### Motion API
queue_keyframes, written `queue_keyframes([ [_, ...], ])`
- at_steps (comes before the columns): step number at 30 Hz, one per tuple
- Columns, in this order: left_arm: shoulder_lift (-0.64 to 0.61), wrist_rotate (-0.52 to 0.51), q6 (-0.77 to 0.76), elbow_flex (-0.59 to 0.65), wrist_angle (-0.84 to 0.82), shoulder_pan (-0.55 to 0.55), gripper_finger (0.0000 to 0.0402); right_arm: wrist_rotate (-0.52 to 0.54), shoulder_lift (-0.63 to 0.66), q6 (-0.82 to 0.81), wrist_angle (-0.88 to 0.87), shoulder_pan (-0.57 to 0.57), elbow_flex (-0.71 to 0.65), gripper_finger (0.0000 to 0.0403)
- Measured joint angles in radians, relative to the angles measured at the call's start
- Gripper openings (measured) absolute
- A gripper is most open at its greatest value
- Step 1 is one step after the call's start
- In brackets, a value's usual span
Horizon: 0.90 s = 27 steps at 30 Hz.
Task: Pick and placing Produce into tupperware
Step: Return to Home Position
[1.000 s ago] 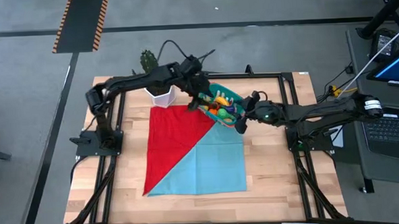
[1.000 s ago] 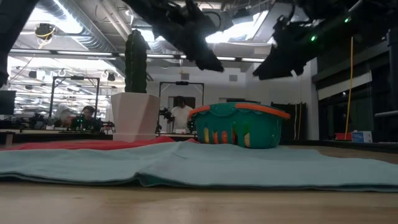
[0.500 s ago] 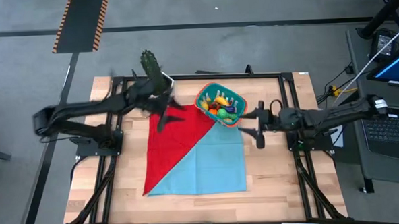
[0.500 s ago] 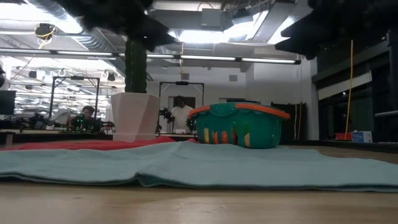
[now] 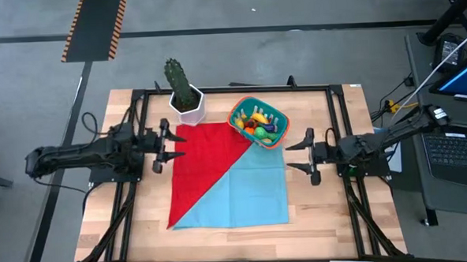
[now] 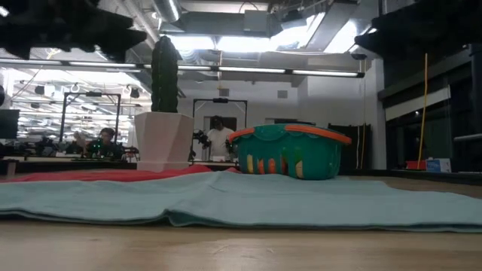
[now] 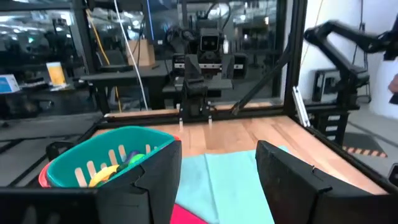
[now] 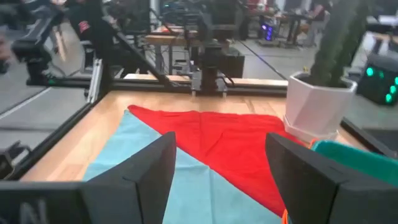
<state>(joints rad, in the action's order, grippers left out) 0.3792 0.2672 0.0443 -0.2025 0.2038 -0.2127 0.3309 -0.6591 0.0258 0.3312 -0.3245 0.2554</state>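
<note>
The teal tupperware with its orange rim stands on the far part of a red-and-teal cloth. Several small Produce pieces, yellow, orange, red and dark blue, lie inside it. My left gripper hovers open at the cloth's left edge, pointing level toward the table's right. In the left wrist view the tupperware shows beyond its open fingers. My right gripper hovers open at the cloth's right edge, pointing toward the table's left. Neither holds anything.
A tall green cactus in a white pot stands at the far left, beside the cloth's red corner. A black frame runs around the wooden table. The cloth's near half lies flat with nothing on it.
Both grippers have drawn away from the tupperware with nothing in them. The left one has swung far toward the table's left edge and come level. The right one has moved back toward the right edge and a little nearer. The tupperware and its Produce have stayed put.
</note>
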Motion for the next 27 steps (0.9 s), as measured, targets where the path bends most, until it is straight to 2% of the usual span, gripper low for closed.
queue_keyframes([
  [5,-0.165,0.004,-0.039,0.084,-0.04,0.0,0.0198,0.0,0.094,0.032,-0.069,-0.041,0.0,0.0248],
  [11,-0.279,0.005,-0.058,0.129,-0.067,0.0,0.0199,0.0,0.227,0.037,-0.181,-0.08,0.0,0.0248],
  [19,-0.31,0.007,-0.04,0.162,-0.115,0.0,0.0199,0.001,0.363,0.062,-0.291,-0.093,-0.004,0.0248],
  [27,-0.31,-0.001,-0.031,0.194,-0.096,0.0,0.0199,0.034,0.543,0.058,-0.287,-0.093,-0.129,0.0248],
])
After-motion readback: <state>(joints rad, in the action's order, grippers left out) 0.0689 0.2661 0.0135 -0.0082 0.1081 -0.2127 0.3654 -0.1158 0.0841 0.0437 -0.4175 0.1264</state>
